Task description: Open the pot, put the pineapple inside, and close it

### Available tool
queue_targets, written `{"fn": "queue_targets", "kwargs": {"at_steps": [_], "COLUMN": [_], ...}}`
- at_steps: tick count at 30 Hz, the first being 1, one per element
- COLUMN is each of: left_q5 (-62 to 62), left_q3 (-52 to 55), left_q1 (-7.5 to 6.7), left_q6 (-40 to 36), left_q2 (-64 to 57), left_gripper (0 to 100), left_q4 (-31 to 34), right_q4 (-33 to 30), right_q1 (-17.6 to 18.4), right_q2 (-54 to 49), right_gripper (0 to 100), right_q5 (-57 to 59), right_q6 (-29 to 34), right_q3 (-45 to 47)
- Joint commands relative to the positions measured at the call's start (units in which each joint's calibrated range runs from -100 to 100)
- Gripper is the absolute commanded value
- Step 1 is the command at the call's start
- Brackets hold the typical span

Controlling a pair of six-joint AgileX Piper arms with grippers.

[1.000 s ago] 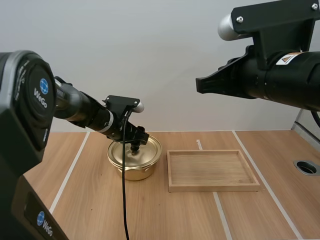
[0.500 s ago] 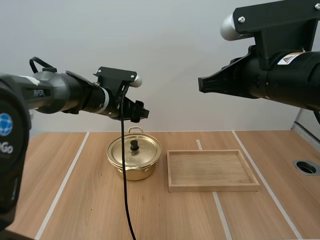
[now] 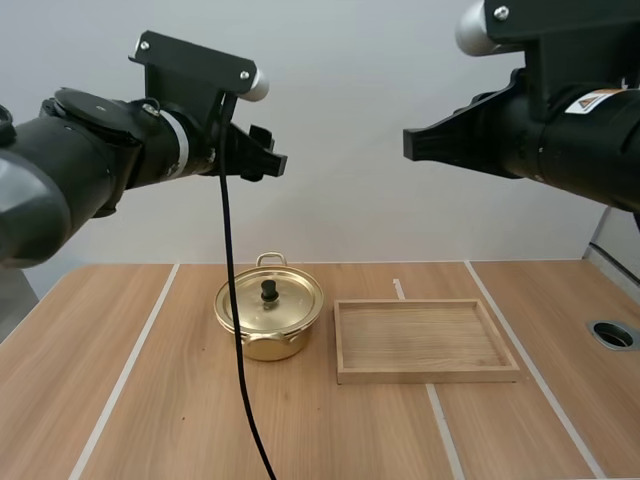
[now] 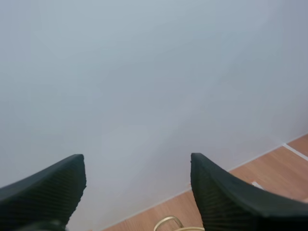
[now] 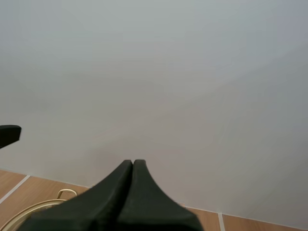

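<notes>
Left gripper (image 3: 268,160) hangs high above the pot (image 3: 265,345), and its wrist view shows what the high view cannot: the two fingers (image 4: 53,187) stand wide apart with nothing between them, the pot's looped handle (image 4: 167,222) just below. Right gripper (image 3: 410,146) sits high above and to the right of the pot; its own view shows its fingers (image 5: 120,202) pressed together as one wedge. From the high view, the lid (image 3: 288,300) lies on the pot, with a wooden tray (image 3: 425,375) just right of it, both on the table (image 3: 180,400)
</notes>
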Motion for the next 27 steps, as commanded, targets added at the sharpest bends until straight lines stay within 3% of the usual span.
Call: {"fn": "queue_targets", "kwargs": {"at_steps": [1,5,11,16,23,27], "left_q5": [-3.34,-3.86,-13.8,-22.8,-23.18,-23.18], "left_q3": [-0.29,0.86,5.11,11.99,21.51,26.93], "left_q1": [0.07,0.07,0.07,0.07,0.07,0.07], "left_q6": [-1.85,-3.69,-9.98,-15.23,-18.11,-18.19], "left_q2": [-4.67,-10.14,-21.3,-31.86,-45.41,-51.69], "left_gripper": [74,0,0,0,0,0], "left_q4": [-1.06,-0.83,-0.83,-0.99,-0.54,2.85], "right_q4": [0.11,0.11,3.47,11.39,13.2,13.2], "right_q1": [-0.2,-0.2,-1.45,-3.71,-3.95,-3.95], "right_q2": [-0.71,-0.71,-2.5,-6.62,-13.11,-17.37], "right_gripper": [0,0,0,0,0,0], "right_q5": [-4.88,-5.11,-4.7,-4.87,-8.53,-10.39], "right_q6": [-0.17,-0.25,-0.03,-0.03,-0.03,-0.03], "right_q3": [-0.11,-0.11,-0.11,0.93,11.62,18.22]}}
